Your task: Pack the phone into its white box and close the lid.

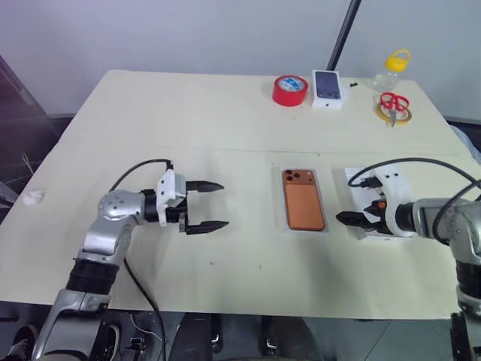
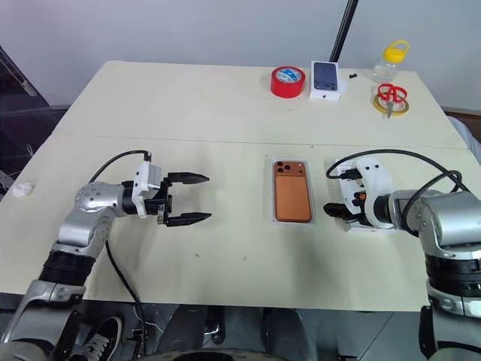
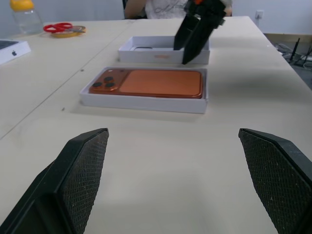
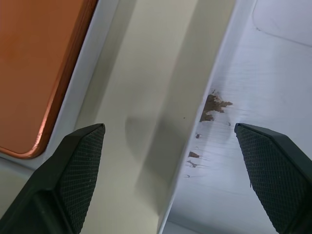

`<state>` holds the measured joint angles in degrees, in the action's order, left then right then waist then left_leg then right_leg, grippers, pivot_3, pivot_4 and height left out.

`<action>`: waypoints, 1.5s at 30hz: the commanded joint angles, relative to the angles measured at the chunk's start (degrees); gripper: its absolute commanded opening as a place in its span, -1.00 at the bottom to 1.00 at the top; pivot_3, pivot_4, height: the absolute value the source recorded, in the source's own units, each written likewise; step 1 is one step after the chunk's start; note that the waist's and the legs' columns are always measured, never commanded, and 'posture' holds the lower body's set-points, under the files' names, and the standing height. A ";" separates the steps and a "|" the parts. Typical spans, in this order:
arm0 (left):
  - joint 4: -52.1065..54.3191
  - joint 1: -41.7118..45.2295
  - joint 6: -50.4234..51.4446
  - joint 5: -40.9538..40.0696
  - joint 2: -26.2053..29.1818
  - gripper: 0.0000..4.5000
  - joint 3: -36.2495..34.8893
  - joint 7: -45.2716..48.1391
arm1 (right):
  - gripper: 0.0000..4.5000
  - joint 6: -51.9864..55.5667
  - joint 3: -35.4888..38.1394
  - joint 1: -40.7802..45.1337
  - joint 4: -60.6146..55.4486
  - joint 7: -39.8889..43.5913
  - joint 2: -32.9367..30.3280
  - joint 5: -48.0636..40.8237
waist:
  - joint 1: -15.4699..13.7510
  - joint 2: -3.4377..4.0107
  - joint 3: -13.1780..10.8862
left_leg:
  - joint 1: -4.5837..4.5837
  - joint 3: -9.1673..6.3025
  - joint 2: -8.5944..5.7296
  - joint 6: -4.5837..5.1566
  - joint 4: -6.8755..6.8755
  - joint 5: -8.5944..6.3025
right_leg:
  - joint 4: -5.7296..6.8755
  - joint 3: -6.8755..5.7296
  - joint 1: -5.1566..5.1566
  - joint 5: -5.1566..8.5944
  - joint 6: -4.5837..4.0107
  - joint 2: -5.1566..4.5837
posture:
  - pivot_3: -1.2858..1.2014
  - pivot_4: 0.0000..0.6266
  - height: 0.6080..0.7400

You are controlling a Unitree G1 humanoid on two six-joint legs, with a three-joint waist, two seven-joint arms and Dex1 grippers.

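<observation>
Left eye view: the phone [image 1: 304, 199] is seen lying back-up inside the white box [image 1: 323, 226], near the middle of the table [image 1: 150, 113], and is taken as landmark. Nearest the robot, left of the phone and well apart from it, the left gripper [image 1: 214, 205] is held just above the table, fingers spread wide, nothing between them, pointing toward the phone. Just right of the phone, the lid [image 1: 352, 177] is laid open side up, separate from the box. The right gripper [image 1: 350, 219] is positioned over the lid's near left edge, fingers apart and empty; the lid wall is seen between the fingers in the right wrist view. Beyond the phone, at the far edge, a red tape roll [image 1: 290, 90], a small printed box [image 1: 328, 88], scissors [image 1: 391, 104] on a yellow ring, and a yellow-capped bottle [image 1: 394, 68] are set.
</observation>
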<state>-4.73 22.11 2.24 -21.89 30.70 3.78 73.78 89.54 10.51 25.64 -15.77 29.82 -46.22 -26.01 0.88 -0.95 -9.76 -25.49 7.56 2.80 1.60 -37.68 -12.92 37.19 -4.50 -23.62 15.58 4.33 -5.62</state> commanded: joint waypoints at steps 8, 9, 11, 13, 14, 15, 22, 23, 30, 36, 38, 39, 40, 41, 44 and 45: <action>5.44 -2.18 0.58 0.17 -0.01 1.00 0.21 -4.25 | -0.12 -1.77 -1.77 0.51 3.12 -2.05 -0.33 1.05 | -0.13 0.00 0.00 | -0.02 0.01 -0.03 0.01 0.00 0.00 | -0.02 -0.01 0.00 0.00 0.01 0.00 | 0.03 -0.52 0.90; 5.48 -2.17 0.67 0.15 0.03 1.00 0.23 -4.36 | -0.34 -2.01 -2.12 0.26 3.25 -2.22 -0.39 1.19 | -0.11 0.00 0.00 | -0.02 0.02 -0.02 0.01 0.01 0.00 | -0.01 -0.01 -0.01 0.00 0.01 0.01 | 0.03 -0.52 0.90; 5.40 -2.05 0.76 0.19 0.03 1.00 0.27 -4.50 | -0.80 -2.10 -2.43 -0.29 3.41 -2.54 -0.15 1.38 | -0.10 0.00 0.00 | -0.02 0.01 0.00 0.00 0.01 0.00 | -0.01 -0.01 -0.01 -0.01 0.02 0.03 | 0.03 -0.52 0.90; 5.30 -1.90 0.78 0.22 -0.03 1.00 0.28 -4.61 | -0.99 -2.17 -2.61 -0.61 3.54 -2.97 0.09 1.59 | -0.07 0.00 0.00 | -0.01 0.01 0.00 0.01 0.02 0.00 | -0.02 -0.01 -0.01 -0.01 0.03 0.03 | 0.03 -0.52 0.90; 5.23 -1.79 0.78 0.25 -0.10 1.00 0.28 -4.72 | -0.99 -2.01 -2.40 -0.60 3.73 -3.23 0.44 1.64 | -0.08 0.00 0.00 | -0.01 0.01 0.00 0.01 0.01 0.00 | -0.02 -0.01 0.00 -0.01 0.02 0.03 | 0.03 -0.52 0.90; 5.08 -1.65 0.73 0.35 -0.20 1.00 0.33 -4.82 | -0.99 -1.61 -1.82 -0.29 4.00 -3.71 1.03 1.75 | -0.08 0.00 0.00 | -0.01 0.01 0.00 0.01 0.01 0.00 | -0.02 -0.01 0.00 -0.01 0.02 0.03 | 0.03 -0.52 0.90; 3.64 -0.63 -0.04 1.03 -0.63 1.00 0.57 -5.12 | -0.99 0.08 5.44 3.86 6.43 -7.62 7.03 2.95 | 0.15 -0.03 0.02 | 0.03 0.02 0.01 0.00 0.00 -0.01 | -0.02 -0.01 0.03 -0.01 0.01 0.04 | 0.03 -0.52 0.90; 3.49 -0.46 -0.07 1.13 -0.76 1.00 0.61 -5.24 | -0.99 -0.24 6.95 5.27 6.86 -8.24 8.49 3.02 | 0.19 -0.02 0.02 | 0.02 0.02 0.01 0.00 0.01 -0.01 | -0.02 0.00 0.02 -0.01 0.00 0.04 | 0.03 -0.52 0.90; 2.29 0.98 3.37 0.34 -2.36 1.00 0.36 -7.30 | -0.99 -15.86 14.79 7.35 5.96 -5.41 16.89 -2.09 | -0.20 0.02 0.00 | -0.02 0.07 -0.01 -0.03 0.23 0.03 | -0.01 0.00 -0.10 -0.13 0.24 0.10 | 0.03 -0.52 0.90; 2.39 1.39 7.02 -1.41 -4.05 -0.08 -0.48 -10.16 | -1.00 -15.63 23.86 8.93 -0.54 -9.00 30.74 -13.20 | -0.05 0.05 -0.02 | 0.01 0.06 0.01 -0.13 0.29 0.11 | 0.07 0.00 -0.12 -0.15 0.27 0.17 | 0.03 -0.52 0.90; 2.87 1.58 8.14 -2.07 -4.76 -0.55 -0.18 -10.46 | -1.00 -13.44 26.88 9.79 -2.26 -11.87 35.98 -18.18 | 0.00 0.06 -0.01 | 0.03 0.05 0.02 -0.15 0.29 0.11 | 0.09 0.00 -0.11 -0.15 0.27 0.16 | 0.03 -0.52 0.90; 3.23 1.71 8.24 -1.85 -5.10 -0.81 0.02 -11.04 | -1.00 -12.49 28.48 10.52 -3.29 -13.72 38.67 -20.95 | 0.00 0.06 -0.01 | 0.04 0.05 0.01 -0.15 0.30 0.12 | 0.09 0.00 -0.11 -0.15 0.27 0.16 | 0.03 -0.52 0.90; 3.46 1.82 8.18 -1.68 -5.48 -0.99 0.09 -11.66 | -1.00 -11.87 29.27 10.92 -4.51 -15.01 40.63 -23.49 | 0.01 0.06 -0.01 | 0.04 0.05 0.02 -0.16 0.30 0.12 | 0.10 0.00 -0.11 -0.15 0.27 0.15 | 0.03 -0.52 0.90; 3.60 2.01 8.74 -2.14 -5.81 -0.99 0.06 -11.74 | -1.00 -10.24 29.95 11.11 -5.80 -16.20 42.57 -26.84 | 0.03 0.07 -0.01 | 0.03 0.04 0.02 -0.16 0.31 0.12 | 0.10 0.00 -0.12 -0.15 0.27 0.15 | 0.03 -0.52 0.90; 3.80 2.35 8.48 -1.91 -6.62 -0.99 0.12 -12.65 | -1.00 -5.90 30.84 9.55 -8.48 -20.52 46.84 -35.35 | 0.06 0.07 -0.01 | 0.03 0.03 0.02 -0.18 0.36 0.13 | 0.10 0.00 -0.13 -0.15 0.26 0.14 | 0.03 -0.52 0.90; 3.57 2.52 7.66 -1.23 -7.01 -0.99 0.25 -13.37 | -1.00 -4.73 30.26 8.16 -9.30 -21.62 47.57 -37.28 | -0.06 0.07 -0.01 | 0.03 0.03 0.02 -0.18 0.37 0.13 | 0.09 0.00 -0.14 -0.15 0.26 0.13 | 0.03 -0.52 0.90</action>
<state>-3.18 23.53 10.88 -23.09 24.08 4.70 61.19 83.27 40.47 34.54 -22.08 9.76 0.81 -58.53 0.82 -0.88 -9.77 -25.45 7.58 2.82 1.42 -37.30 -12.78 37.26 -4.51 -23.74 15.43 4.59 -5.49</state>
